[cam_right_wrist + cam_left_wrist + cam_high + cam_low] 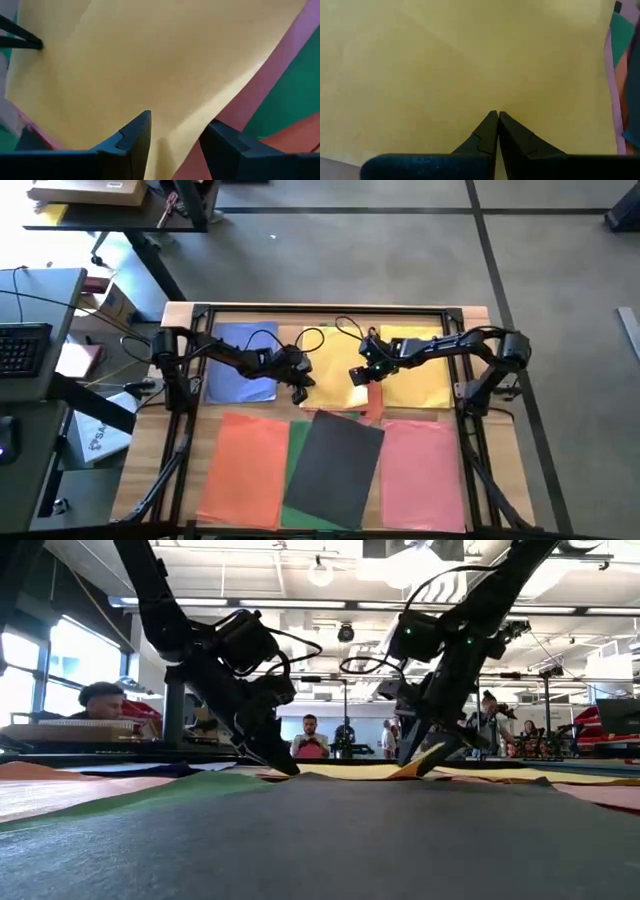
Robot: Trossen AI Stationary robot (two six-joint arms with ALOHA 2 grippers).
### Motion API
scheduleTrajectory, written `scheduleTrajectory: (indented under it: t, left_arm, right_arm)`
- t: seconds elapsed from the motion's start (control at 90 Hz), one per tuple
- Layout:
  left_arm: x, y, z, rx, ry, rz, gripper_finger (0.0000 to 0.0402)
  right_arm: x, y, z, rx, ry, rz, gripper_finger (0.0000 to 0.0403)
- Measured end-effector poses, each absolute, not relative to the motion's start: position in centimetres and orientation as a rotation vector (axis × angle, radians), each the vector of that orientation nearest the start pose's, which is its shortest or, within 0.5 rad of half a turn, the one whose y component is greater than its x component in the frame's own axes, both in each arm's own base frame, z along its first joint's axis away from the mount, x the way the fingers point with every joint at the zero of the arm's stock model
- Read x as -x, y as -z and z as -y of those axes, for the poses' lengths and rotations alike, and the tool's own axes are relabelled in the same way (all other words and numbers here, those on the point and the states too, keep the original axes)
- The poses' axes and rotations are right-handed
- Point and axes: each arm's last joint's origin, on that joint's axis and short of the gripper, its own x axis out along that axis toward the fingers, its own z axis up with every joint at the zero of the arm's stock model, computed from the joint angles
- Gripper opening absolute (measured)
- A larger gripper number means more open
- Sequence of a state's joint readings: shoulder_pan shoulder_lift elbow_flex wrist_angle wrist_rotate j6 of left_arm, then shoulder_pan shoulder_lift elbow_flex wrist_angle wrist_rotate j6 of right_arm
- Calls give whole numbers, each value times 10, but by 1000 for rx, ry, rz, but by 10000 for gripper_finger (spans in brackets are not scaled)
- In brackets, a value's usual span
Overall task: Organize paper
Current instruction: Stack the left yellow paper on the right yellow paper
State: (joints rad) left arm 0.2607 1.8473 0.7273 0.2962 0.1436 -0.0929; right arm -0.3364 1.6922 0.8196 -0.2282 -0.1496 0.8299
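Left gripper (496, 117): fingers pressed together, tips set down on yellow paper sheet (470, 60) at counter centre, nothing held between them. Right gripper (172, 132): fingers spread apart, poised over the yellow sheet's edge, where it is lifted off counter; contact cannot be told. In high view, both grippers (298, 385) (360, 374) seen near each other above middle of wooden counter (475, 320). Dark grey paper sheet (335, 465) lies just in front of grippers, overlapping green sheet (296, 450); orange sheet (243, 470) and pink sheet (420, 470) at either side; blue sheet (240, 365) under left arm.
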Motion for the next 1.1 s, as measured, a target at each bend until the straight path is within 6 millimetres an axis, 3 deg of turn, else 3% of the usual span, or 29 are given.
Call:
scheduleTrajectory:
  t: [0.322, 0.467, 0.644, 0.778, 0.956, 1.1]
  left_arm:
    - [-309, -93, -78, 245, -144, -801, 0]
    - [-309, -93, -78, 242, -144, -792, 0]
    - [-310, -100, -79, 226, -164, -762, 0]
    - [-307, -111, -80, 186, -214, -750, 0]
    - [-302, -132, -79, 154, -242, -727, 0]
    - [-300, -146, -79, 138, -252, -686, 0]
  right_arm:
    - [-285, -131, 97, -970, 667, -908, 134]
    - [-287, -131, 92, -960, 652, -917, 93]
    - [-289, -131, 86, -953, 638, -926, 16]
    - [-287, -133, 86, -937, 663, -925, 3]
    - [-277, -159, 87, -943, 658, -871, 0]
    - [-248, -185, 91, -944, 760, -899, 0]
